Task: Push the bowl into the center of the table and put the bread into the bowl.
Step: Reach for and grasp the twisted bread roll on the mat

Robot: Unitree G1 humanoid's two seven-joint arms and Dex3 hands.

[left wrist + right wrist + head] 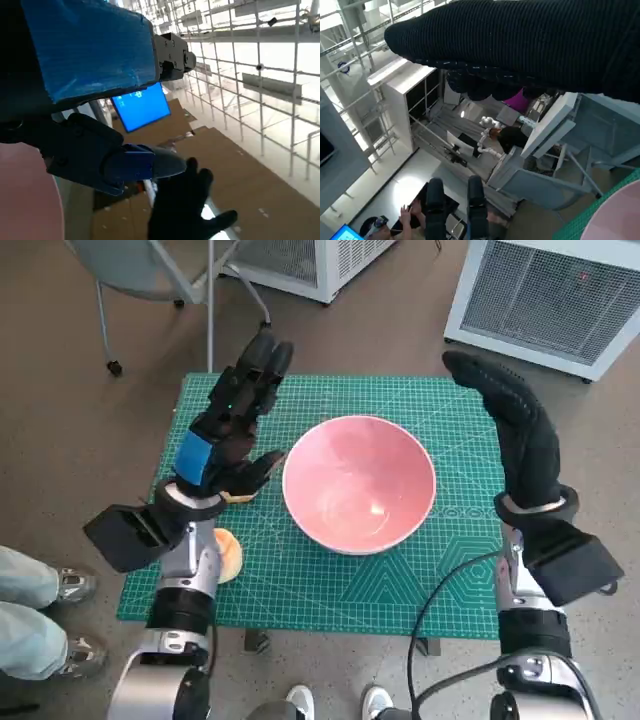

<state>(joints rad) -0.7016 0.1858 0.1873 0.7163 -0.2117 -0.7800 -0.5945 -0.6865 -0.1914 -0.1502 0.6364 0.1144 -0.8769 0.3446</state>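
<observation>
A: Pink bowl [360, 483] sits mid-tabletop [400, 580]; the bread [228, 554] lies behind the left hand [228, 435], under its wrist.

B: Left fingers [262, 365] stretch out holding nothing, right hand [510, 410] too. Reaching back blind may nudge the bread off the edge.

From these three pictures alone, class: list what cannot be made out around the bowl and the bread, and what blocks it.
- Bread, head view: partly covered by the left forearm.
- Left hand palm, head view: only its taped back shows.
- Right hand fingers, right wrist view: a dark band only.
- Bowl, both wrist views: cut off at the edge.
</observation>
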